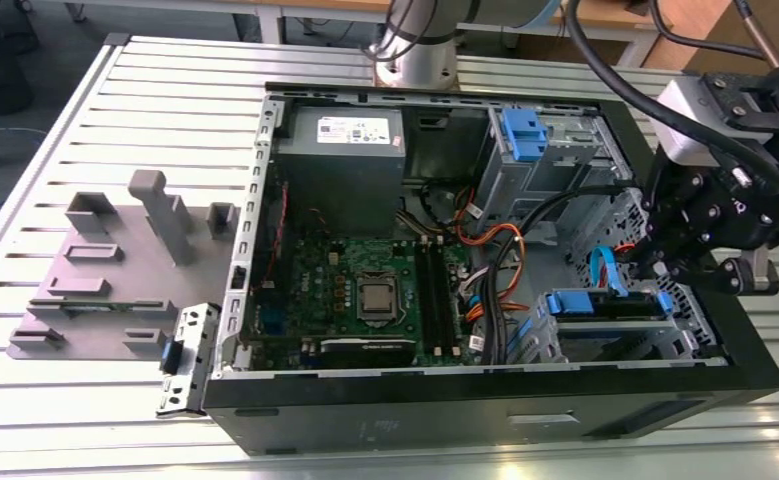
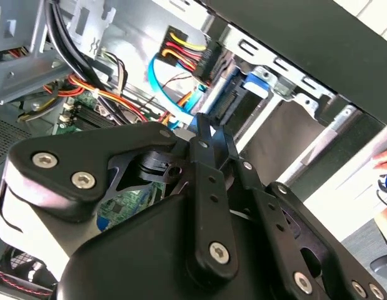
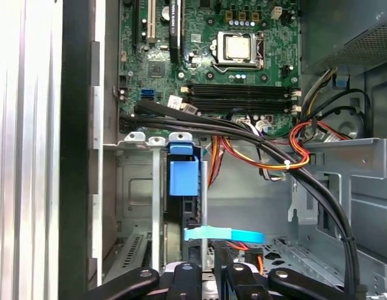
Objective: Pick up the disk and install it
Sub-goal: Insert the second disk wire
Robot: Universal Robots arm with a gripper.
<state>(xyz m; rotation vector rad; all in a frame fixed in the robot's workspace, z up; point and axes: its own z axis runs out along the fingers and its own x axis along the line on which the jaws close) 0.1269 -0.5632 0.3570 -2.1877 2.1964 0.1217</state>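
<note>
The disk (image 1: 585,303) sits in the lower drive cage at the exterior view's right, inside the open computer case (image 1: 496,400). Its blue carrier handle shows between the cage's metal walls. In the first wrist view the disk (image 3: 184,178) stands on edge in the cage, its dark side running toward my gripper (image 3: 209,273). My gripper (image 1: 656,268) hangs just above and to the right of the cage. In the second wrist view its black fingers (image 2: 202,134) lie close together with nothing between them, in front of the disk's connector end (image 2: 243,94).
A light blue flat cable (image 3: 224,235) crosses just beyond my fingertips. Black and orange cable bundles (image 3: 268,156) run beside the cage. Another blue carrier (image 1: 523,135) sits in the upper bay, and the grey power supply (image 1: 342,130) is at the back left. A grey fixture plate (image 1: 109,270) lies outside the case.
</note>
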